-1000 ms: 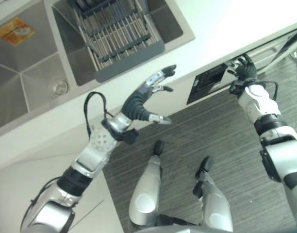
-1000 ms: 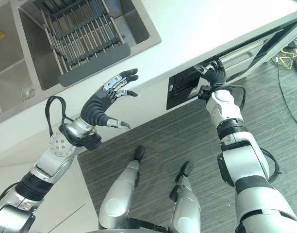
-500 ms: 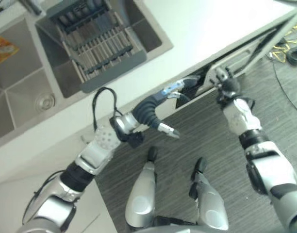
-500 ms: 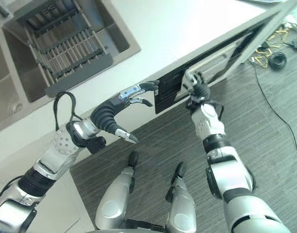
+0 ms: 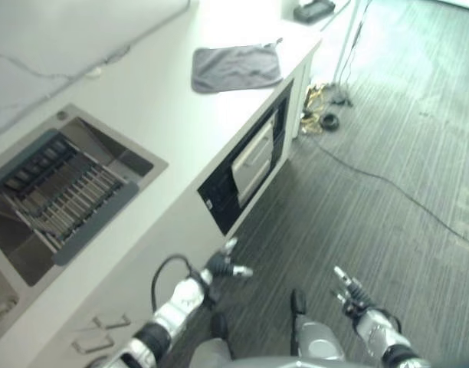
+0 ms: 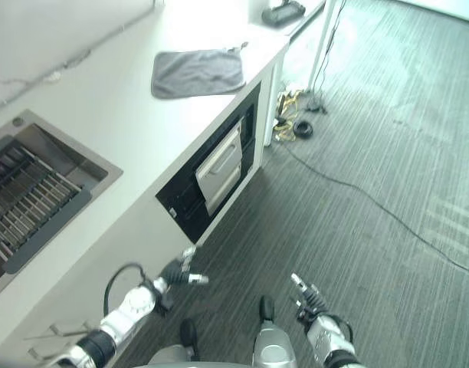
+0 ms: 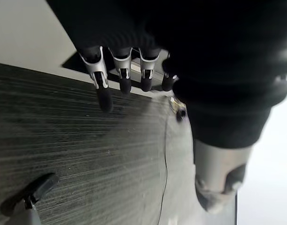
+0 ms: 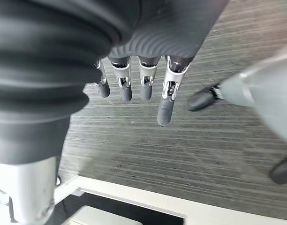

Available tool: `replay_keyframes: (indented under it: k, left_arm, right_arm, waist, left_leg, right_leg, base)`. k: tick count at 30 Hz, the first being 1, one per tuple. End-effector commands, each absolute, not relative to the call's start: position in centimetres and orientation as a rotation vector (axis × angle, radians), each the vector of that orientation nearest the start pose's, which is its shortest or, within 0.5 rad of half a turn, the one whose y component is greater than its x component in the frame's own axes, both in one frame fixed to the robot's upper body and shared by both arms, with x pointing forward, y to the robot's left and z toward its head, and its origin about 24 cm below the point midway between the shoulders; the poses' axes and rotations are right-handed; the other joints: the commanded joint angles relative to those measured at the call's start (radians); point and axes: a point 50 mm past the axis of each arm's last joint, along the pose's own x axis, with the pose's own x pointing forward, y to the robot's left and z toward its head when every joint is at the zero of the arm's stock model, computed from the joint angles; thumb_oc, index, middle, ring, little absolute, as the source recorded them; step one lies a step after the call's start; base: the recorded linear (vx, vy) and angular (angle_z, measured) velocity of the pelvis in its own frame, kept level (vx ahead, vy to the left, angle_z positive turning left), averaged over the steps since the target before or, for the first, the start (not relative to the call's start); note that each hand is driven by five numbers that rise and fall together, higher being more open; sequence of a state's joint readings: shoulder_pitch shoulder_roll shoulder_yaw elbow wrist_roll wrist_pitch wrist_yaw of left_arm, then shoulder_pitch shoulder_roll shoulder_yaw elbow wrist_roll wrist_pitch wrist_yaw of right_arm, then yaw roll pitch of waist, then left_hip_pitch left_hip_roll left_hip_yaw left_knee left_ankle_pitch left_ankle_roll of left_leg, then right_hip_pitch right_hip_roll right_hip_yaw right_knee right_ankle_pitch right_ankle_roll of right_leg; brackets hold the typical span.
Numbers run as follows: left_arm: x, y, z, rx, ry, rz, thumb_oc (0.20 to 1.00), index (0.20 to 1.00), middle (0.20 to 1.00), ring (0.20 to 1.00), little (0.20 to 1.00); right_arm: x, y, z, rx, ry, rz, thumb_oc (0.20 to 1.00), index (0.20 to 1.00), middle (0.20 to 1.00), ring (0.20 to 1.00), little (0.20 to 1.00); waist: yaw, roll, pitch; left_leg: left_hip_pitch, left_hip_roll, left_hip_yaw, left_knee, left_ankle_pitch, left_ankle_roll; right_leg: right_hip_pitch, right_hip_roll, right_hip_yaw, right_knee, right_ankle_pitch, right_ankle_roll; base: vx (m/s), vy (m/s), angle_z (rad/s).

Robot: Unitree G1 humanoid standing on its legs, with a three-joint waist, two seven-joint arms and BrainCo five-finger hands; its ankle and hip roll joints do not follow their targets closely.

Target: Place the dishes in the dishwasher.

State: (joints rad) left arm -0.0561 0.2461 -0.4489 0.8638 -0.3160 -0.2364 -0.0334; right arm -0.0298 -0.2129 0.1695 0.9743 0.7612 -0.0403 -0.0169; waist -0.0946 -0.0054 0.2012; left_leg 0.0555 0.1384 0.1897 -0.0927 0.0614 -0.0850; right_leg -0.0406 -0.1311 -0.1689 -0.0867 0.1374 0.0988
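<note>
Hanging low over the floor, both hands sit below and apart from the dishwasher (image 5: 246, 165) set in the counter front; the left hand (image 5: 223, 266) is nearer it than the right hand (image 5: 348, 290). Both hold nothing, fingers relaxed. Its door runs lengthwise along the counter. No dishes or legible writing visible.

Sink rack (image 5: 62, 201) cut by edge
</note>
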Motion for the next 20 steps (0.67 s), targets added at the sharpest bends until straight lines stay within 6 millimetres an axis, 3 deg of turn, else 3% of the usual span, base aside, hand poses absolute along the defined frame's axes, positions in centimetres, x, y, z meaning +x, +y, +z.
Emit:
replay_keyframes:
  k: [1, 5, 9, 11, 17, 18, 20]
  left_arm:
    - [18.3, 17.5, -12.0, -0.066, 0.709, -0.119, 1.0, 1.0, 1.0, 1.0, 1.0]
    - [12.3, 18.6, -15.6, -0.318, 1.011, 0.042, 1.0, 1.0, 1.0, 1.0, 1.0]
    - [8.6, 19.8, -16.7, -0.312, 1.184, 0.119, 1.0, 1.0, 1.0, 1.0, 1.0]
    - [7.2, 20.1, -17.0, -0.403, 1.232, 0.141, 1.0, 1.0, 1.0, 1.0, 1.0]
    - [5.5, 20.3, -17.0, -0.569, 1.237, 0.156, 1.0, 1.0, 1.0, 1.0, 1.0]
    - [5.4, 20.0, -17.0, -0.561, 1.268, 0.096, 1.0, 1.0, 1.0, 1.0, 1.0]
    - [5.6, 19.5, -17.0, -0.572, 1.278, 0.028, 1.0, 1.0, 1.0, 1.0, 1.0]
  right_arm:
    - [17.2, -21.1, -13.0, 0.369, 0.821, -0.311, 1.0, 1.0, 1.0, 1.0, 1.0]
    - [14.3, -21.1, -14.5, 0.386, 0.9, -0.337, 1.0, 1.0, 1.0, 1.0, 1.0]
    - [12.4, -21.4, -15.2, 0.401, 0.96, -0.271, 1.0, 1.0, 1.0, 1.0, 1.0]
    - [11.3, -21.6, -15.5, 0.42, 0.998, -0.209, 1.0, 1.0, 1.0, 1.0, 1.0]
    - [7.3, -22.0, -16.5, 0.448, 1.153, -0.165, 1.0, 1.0, 1.0, 1.0, 1.0]
    - [5.7, -22.0, -16.8, 0.438, 1.219, -0.159, 1.0, 1.0, 1.0, 1.0, 1.0]
    - [5.1, -22.0, -16.9, 0.433, 1.25, -0.161, 1.0, 1.0, 1.0, 1.0, 1.0]
  waist:
    - [0.028, 0.01, 0.015]
    - [0.033, 0.004, -0.024]
    - [0.032, 0.005, -0.045]
    - [0.031, 0.002, -0.056]
    - [0.039, -0.005, -0.071]
    - [0.037, -0.006, -0.074]
    - [0.033, -0.005, -0.076]
  left_leg:
    - [-0.01, 0.009, 0.045, 0.019, 0.012, 0.02]
    - [0.024, 0.016, 0.042, 0.016, 0.008, 0.018]
    - [0.056, 0.019, 0.035, 0.008, 0.003, 0.015]
    - [0.069, 0.022, 0.032, 0.006, 0.0, 0.014]
    - [0.093, 0.03, 0.036, 0.009, -0.009, 0.008]
    - [0.103, 0.034, 0.041, 0.009, -0.012, 0.007]
    - [0.11, 0.035, 0.045, 0.007, -0.015, 0.007]
  right_leg:
    - [0.041, -0.05, 0.007, 0.042, -0.03, 0.041]
    - [0.084, -0.044, -0.009, 0.035, -0.046, 0.031]
    - [0.12, -0.036, -0.016, 0.023, -0.06, 0.027]
    - [0.136, -0.031, -0.017, 0.019, -0.067, 0.023]
    - [0.165, -0.03, -0.041, 0.019, -0.078, 0.02]
    - [0.175, -0.031, -0.049, 0.019, -0.08, 0.02]
    - [0.18, -0.03, -0.05, 0.019, -0.081, 0.02]
  base:
    - [0.1, -0.036, 0.08]
    - [0.06, -0.008, 0.08]
    - [0.01, 0.004, 0.02]
    - [0.0, 0.0, 0.0]
    - [-0.02, -0.012, 0.0]
    - [-0.06, -0.023, 0.13]
    - [-0.04, -0.005, 0.08]
